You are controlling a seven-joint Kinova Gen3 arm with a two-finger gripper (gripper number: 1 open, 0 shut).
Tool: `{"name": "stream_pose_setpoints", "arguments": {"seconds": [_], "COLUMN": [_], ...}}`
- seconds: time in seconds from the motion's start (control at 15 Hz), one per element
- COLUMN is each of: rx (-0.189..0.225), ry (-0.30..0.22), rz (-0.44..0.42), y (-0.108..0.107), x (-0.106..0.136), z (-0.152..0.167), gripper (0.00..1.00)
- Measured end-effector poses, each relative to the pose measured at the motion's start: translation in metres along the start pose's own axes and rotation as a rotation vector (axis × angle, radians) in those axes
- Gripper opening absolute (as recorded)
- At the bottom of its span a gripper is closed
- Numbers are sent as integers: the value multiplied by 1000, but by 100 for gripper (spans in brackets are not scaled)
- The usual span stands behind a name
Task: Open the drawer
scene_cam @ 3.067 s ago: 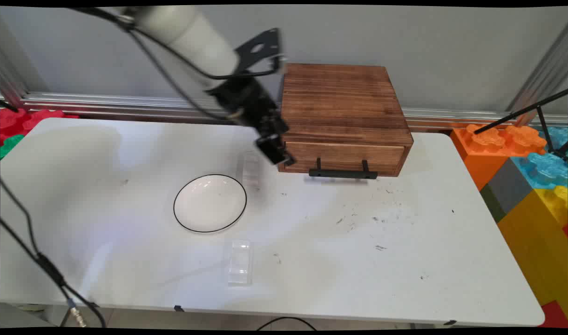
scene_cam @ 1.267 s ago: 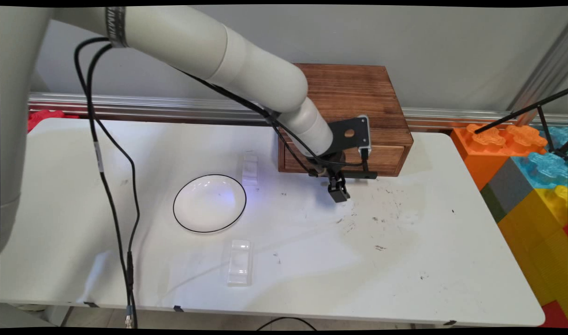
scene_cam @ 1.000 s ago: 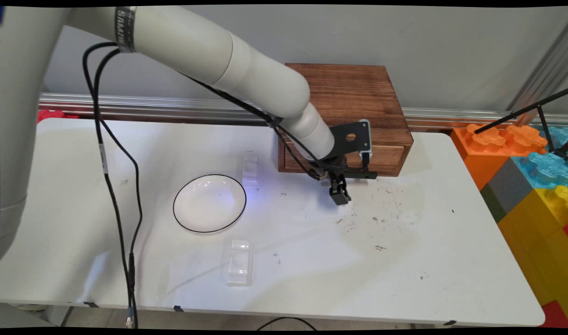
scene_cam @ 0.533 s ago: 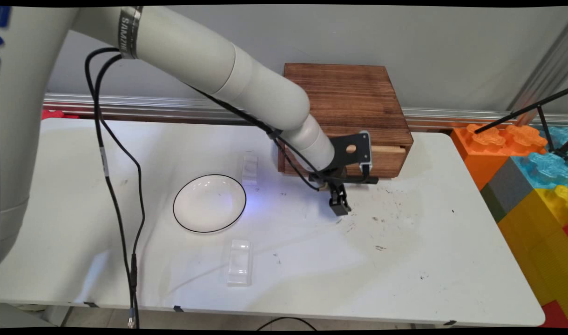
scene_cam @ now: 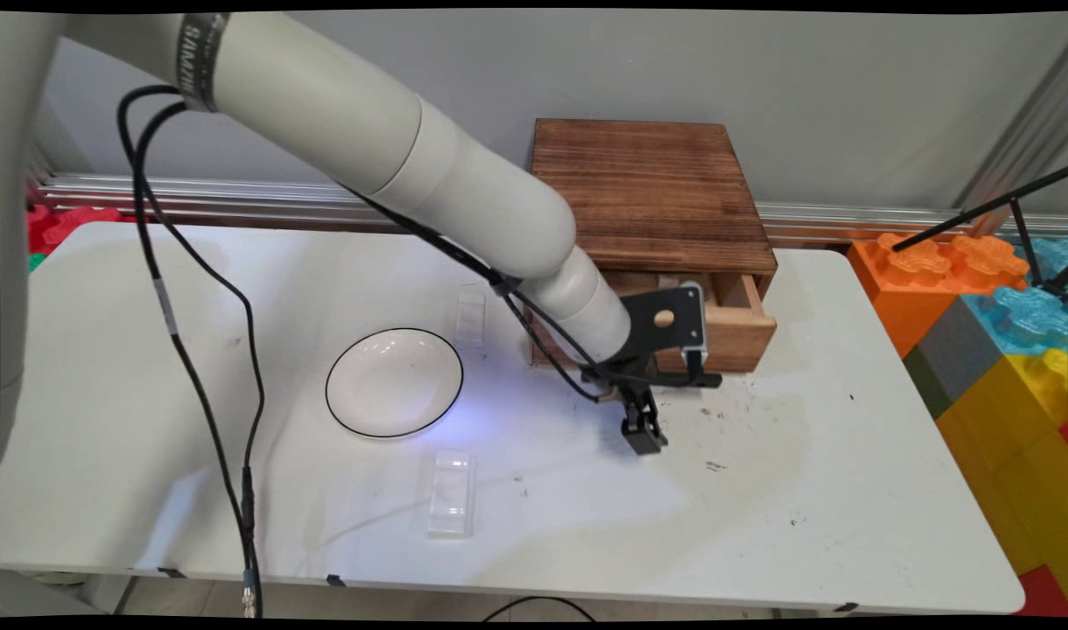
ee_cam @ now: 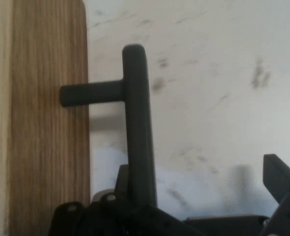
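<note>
Drawer (scene_cam: 734, 331) of the wooden cabinet (scene_cam: 648, 188) stands partly pulled out, its light wood front just behind the gripper (scene_cam: 644, 430) and its open interior visible under the cabinet top. Black bar handle (scene_cam: 699, 381) on the drawer front lies directly above the fingertips in the main view, level with the black linkage. The gripper points down at the white table (scene_cam: 849, 490), tips close to or at the surface; contact cannot be confirmed. In the hand view the gripper (ee_cam: 198, 169) is spread wide. One finger shows at the right edge, well away from the handle (ee_cam: 137, 123), and the other sits low beside the bar on the drawer side. The bar runs up from the linkage between the two fingers, close against the drawer-side one; nothing is pinched. A short post joins the bar to the drawer front (ee_cam: 46, 123), which fills the left of that view. Scuffed table surface lies beyond the bar. In the main view, a white plate (scene_cam: 394, 382) with a black rim rests on the table well to the left of the gripper. One clear plastic box (scene_cam: 451, 492) lies nearer the camera than the plate, left of the gripper; a second clear plastic box (scene_cam: 470, 317) lies just behind the plate's rim. Black cables (scene_cam: 201, 289) hang from the arm far to the left. Coloured toy blocks (scene_cam: 989, 350) stand beyond the table's right end.
</note>
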Motion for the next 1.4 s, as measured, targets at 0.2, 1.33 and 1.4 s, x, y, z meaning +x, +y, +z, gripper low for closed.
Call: {"name": "stream_pose_setpoints", "arguments": {"seconds": [0.2, 1.33, 1.4], "rx": [-24, -120, -122], "ry": [18, 85, 89], "rz": [-12, -56, -56], "y": [21, 107, 111], "x": [6, 10, 9], "z": [-6, -24, -26], "gripper": [100, 100, 100]}}
